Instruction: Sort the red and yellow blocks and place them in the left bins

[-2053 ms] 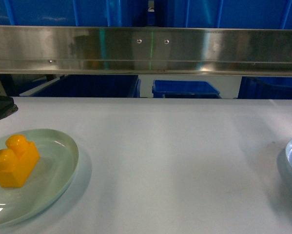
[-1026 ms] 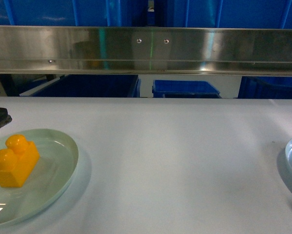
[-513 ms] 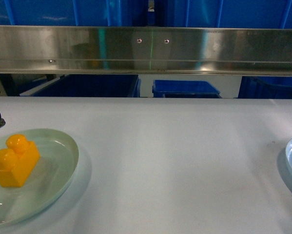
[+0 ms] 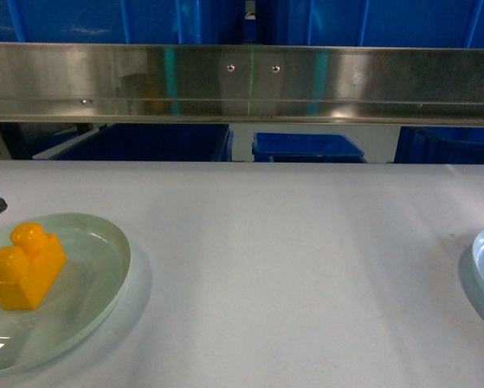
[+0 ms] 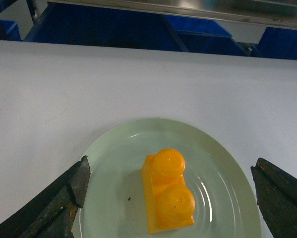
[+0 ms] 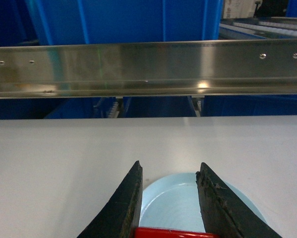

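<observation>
White table (image 5: 49, 89); brick (image 5: 168, 191) between left hand (image 5: 170, 198).

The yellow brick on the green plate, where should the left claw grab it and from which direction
Probably from straight above. The yellow brick lies flat on the pale green plate, studs up, and the open left claw already straddles it in the left wrist view. Close on its two long smooth side walls below the studs; the round studs would likely slip, and the plate's rim hinders a low sideways approach.
</observation>
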Robot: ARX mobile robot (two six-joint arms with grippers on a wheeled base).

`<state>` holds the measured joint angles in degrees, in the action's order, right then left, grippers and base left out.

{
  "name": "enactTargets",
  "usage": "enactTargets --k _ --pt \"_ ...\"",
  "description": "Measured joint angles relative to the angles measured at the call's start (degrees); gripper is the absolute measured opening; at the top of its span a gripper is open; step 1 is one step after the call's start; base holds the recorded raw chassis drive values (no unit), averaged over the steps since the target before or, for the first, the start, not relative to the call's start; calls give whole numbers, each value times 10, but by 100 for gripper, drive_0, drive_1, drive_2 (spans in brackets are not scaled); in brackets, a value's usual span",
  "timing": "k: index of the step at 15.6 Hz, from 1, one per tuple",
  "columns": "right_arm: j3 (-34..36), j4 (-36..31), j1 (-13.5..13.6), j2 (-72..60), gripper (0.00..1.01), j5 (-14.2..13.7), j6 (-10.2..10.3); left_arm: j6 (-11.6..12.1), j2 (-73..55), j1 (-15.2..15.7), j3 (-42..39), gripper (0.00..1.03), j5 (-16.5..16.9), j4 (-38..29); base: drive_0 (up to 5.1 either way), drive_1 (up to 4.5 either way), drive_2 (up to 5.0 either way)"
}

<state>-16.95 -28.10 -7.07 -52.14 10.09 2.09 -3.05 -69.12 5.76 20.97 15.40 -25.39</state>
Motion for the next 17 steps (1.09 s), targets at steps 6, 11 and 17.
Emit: enactTargets --k 6,11,17 --pt "18 -68 -9 2 28 -50 14 4 17 40 -54 98 19 -30 0 0 0" --pt "18 -67 -9 2 28 -49 14 5 17 48 -73 98 27 -35 0 0 0" --pt "18 -67 -9 2 28 -49 14 9 32 38 -68 98 25 -12 0 0 0"
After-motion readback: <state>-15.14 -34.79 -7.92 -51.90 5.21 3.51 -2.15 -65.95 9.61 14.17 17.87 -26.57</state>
